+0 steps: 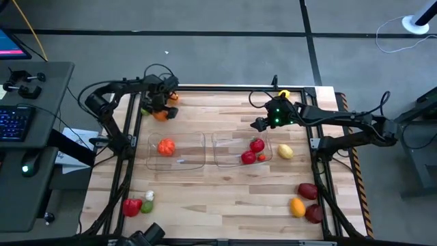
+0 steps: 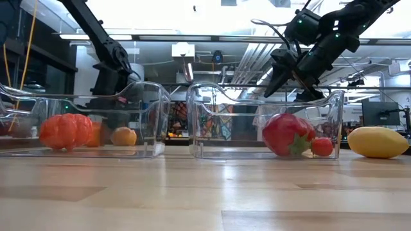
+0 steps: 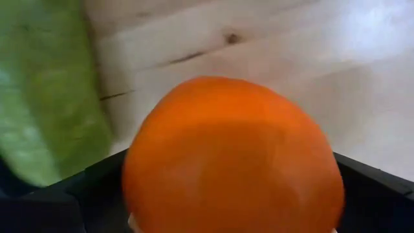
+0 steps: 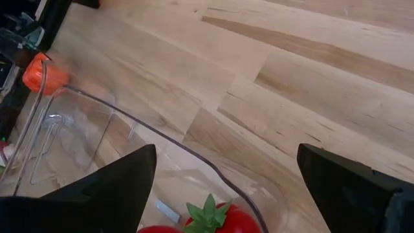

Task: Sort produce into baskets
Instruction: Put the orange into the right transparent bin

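At upper left, the left gripper (image 1: 161,109) straddles an orange fruit (image 1: 161,115), fingers spread (right gripper (image 1: 260,124) hangs unclenched), so clamping comes next.

The left hand's camera shows most of the orange fruit (image 1: 161,115), and a blurred green piece (image 3: 45,97) runs off-frame.

Both arms are dark, slender and jointed with black cables looped along them, the right arm (image 1: 341,126) showing green lights by its wrist.
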### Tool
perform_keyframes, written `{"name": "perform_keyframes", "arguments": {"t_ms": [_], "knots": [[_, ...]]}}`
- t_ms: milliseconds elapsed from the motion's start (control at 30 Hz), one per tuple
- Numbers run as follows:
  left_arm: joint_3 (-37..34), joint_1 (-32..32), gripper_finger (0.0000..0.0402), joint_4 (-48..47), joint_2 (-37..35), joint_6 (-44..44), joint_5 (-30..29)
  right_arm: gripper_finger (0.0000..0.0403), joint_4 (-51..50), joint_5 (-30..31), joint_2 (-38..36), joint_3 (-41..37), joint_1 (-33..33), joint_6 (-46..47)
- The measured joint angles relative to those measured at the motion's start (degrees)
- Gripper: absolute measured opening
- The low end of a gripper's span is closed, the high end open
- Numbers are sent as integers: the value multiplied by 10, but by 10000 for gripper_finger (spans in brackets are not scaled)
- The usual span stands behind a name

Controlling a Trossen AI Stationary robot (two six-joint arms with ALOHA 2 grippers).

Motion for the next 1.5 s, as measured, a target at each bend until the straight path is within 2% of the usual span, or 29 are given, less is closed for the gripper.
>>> {"name": "perform_keyframes", "arguments": {"t_ms": [133,433,533,633,767,867,1033,1200,1333,1500], "knots": [[-8,-16,390,23,0,13,-4,369,1,0,0,0,0,2],[12,-19,331,77,-30,15,-4,369,3,-23,-1,33,0,-13],[12,-28,327,77,-45,16,23,369,3,-50,-5,66,0,-31],[12,-53,326,119,-89,25,74,369,2,-73,-22,109,0,-63],[12,-119,324,245,-163,7,152,369,-20,-72,-51,164,0,-107],[12,-193,324,349,-203,-18,173,369,-58,-63,-67,198,0,-130],[12,-340,325,473,-216,-1,167,369,-120,-42,-86,228,0,-141],[12,-453,342,562,-179,92,98,369,-146,-21,-91,230,0,-139],[12,-493,350,607,-162,100,88,369,-163,-8,-91,230,0,-125],[12,-509,353,649,-138,129,81,369,-168,-5,-90,230,0,-124]]}}
